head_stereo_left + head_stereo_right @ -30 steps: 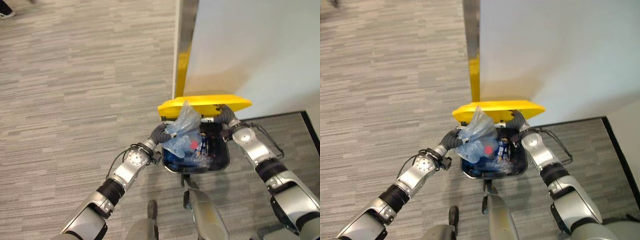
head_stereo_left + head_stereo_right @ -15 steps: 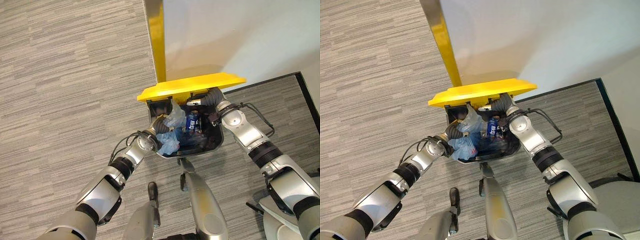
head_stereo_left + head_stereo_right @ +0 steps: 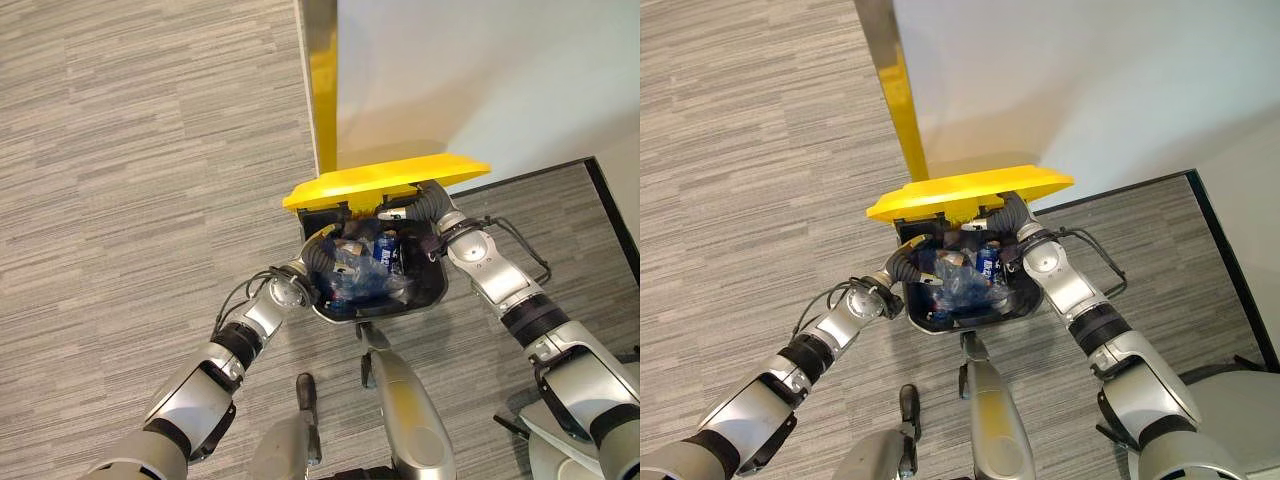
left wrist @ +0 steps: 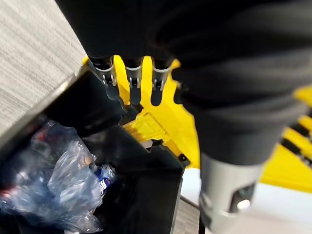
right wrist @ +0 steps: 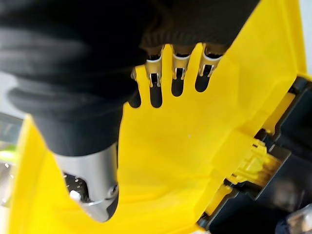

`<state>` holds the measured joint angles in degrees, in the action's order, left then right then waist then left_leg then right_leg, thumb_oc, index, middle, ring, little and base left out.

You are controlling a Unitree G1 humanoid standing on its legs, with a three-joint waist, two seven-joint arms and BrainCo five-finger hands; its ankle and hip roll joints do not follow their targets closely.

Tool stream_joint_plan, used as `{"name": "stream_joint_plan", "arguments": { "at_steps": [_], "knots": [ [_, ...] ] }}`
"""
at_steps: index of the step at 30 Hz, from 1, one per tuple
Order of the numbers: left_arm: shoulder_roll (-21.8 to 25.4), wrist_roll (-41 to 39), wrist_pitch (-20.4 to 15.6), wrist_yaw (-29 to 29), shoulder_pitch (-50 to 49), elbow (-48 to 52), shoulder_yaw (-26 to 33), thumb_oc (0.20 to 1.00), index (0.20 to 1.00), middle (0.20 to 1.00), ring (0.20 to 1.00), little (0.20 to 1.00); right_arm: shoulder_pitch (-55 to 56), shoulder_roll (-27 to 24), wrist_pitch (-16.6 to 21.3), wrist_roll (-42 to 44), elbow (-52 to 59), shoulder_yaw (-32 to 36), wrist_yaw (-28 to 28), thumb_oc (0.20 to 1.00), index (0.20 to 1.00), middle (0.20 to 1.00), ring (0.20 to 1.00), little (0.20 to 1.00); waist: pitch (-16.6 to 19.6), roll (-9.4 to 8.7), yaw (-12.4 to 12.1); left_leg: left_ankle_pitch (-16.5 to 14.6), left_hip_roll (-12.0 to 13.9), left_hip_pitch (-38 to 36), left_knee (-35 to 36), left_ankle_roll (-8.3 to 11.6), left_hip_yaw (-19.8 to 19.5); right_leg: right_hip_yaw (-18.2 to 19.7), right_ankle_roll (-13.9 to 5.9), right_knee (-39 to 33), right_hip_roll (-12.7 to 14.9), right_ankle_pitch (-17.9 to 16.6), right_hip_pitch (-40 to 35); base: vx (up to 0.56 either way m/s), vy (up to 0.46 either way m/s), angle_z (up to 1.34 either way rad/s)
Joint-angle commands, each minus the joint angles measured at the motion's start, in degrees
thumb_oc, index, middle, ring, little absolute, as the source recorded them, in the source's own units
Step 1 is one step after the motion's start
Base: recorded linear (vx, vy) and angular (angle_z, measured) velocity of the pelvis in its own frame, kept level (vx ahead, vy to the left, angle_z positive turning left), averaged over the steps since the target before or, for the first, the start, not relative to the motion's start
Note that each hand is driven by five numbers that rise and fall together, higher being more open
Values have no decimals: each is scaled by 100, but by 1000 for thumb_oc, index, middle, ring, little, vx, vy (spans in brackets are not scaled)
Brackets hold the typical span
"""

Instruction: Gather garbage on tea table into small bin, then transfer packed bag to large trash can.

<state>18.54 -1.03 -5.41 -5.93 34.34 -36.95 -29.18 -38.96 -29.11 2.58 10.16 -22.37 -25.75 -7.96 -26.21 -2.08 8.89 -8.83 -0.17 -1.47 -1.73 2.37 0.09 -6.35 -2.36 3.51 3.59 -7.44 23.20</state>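
Packed bag [image 3: 352, 280], clear bluish plastic, lies inside large trash can [image 3: 428, 296], black, on grey carpet floor [image 3: 150, 180]. Yellow lid [image 3: 385, 180] raised, tilted over opening. Left hand [image 4: 129, 80] above can's near-left edge, fingers straight, holding nothing. Right hand [image 5: 178, 68] under lid, straight fingers against yellow underside.

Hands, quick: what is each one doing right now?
Left hand: fingers straight, open, holding nothing; the bag lies in the black bin.
Right hand: fingers straight against the yellow lid, open, propping it up.
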Motion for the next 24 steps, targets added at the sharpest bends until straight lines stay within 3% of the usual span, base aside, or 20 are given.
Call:
{"name": "stream_joint_plan", "arguments": {
  "at_steps": [1, 8, 14, 16, 18, 19, 20, 22, 24],
  "knots": [
    [287, -107, -306, 163, -932, 533, 334, 1000, 1000, 1000, 1000, 1000, 542, 207, 379, -44, 334, 507, 63, 1000, 1000, 1000, 1000, 1000, 713, -189, -128, -916, -370, -242, -499, -248, 219, 130, -738, 71, 326, -299, 344, -45, 28, 8],
    [891, -666, -396, 440, -2880, 1194, 1878, 1000, 1000, 1000, 1000, 1000, 2197, 357, 341, -204, 678, 1522, 412, 1000, 1000, 1000, 1000, 1000, 869, -429, -406, -1078, -607, -298, -1006, -398, 190, 92, -881, -285, 484, -540, -178, -98, 60, 7],
    [959, -929, -295, 565, -3916, 1203, 2916, 1000, 1000, 1000, 1000, 1000, 3196, 528, 242, -337, 515, 2145, 584, 1000, 1000, 1000, 1000, 1000, 947, -467, -506, -985, -715, -401, -1050, -552, 226, -87, -1023, -104, 604, -624, -366, -73, 93, -6],
    [918, -1064, -286, 594, -4077, 1227, 3114, 1000, 1000, 1000, 1000, 1000, 3388, 543, 206, -390, 383, 2250, 606, 1000, 1000, 1000, 1000, 1000, 890, -403, -552, -879, -663, -371, -1046, -583, 215, -107, -1018, 212, 557, -426, -426, -139, 84, -7],
    [879, -1175, -255, 617, -4209, 1261, 3252, 1000, 1000, 1000, 1000, 1000, 3628, 557, 210, -433, 261, 2371, 614, 1000, 1000, 1000, 1000, 1000, 902, -347, -599, -753, -642, -249, -1016, -600, 215, -45, -886, 663, 527, -102, -501, -155, 63, 1],
    [882, -1175, -254, 617, -4210, 1262, 3254, 1000, 1000, 1000, 1000, 1000, 3627, 560, 210, -433, 261, 2370, 615, 1000, 1000, 1000, 1000, 1000, 914, -370, -594, -727, -663, -230, -1007, -602, 215, -36, -887, 658, 547, -117, -481, -162, 39, 4],
    [860, -1263, -208, 647, -4332, 1259, 3393, 1000, 1000, 1000, 1000, 1000, 3868, 556, 195, -506, 120, 2491, 623, 1000, 1000, 1000, 1000, 1000, 975, -284, -644, -553, -571, -86, -932, -615, 191, 94, -774, 1288, 452, 234, -517, -130, 22, 8],
    [854, -1263, -175, 678, -4402, 1210, 3469, 1000, 1000, 1000, 1000, 1000, 4002, 597, 157, -533, -65, 2561, 657, 1000, 1000, 1000, 1000, 1000, 1065, -238, -687, -441, -488, -14, -814, -592, 178, 161, -696, 1625, 390, 493, -625, -99, -1, 11],
    [835, -1214, -159, 652, -4504, 1169, 3493, 1000, 1000, 1000, 1000, 1000, 4167, 657, 157, -550, -362, 2630, 626, 1000, 1000, 1000, 1000, 1000, 1220, -319, -779, -293, -476, 116, -735, -499, 184, 186, -617, 1308, 274, 694, -1122, -7, -88, -7]
  ]
}}
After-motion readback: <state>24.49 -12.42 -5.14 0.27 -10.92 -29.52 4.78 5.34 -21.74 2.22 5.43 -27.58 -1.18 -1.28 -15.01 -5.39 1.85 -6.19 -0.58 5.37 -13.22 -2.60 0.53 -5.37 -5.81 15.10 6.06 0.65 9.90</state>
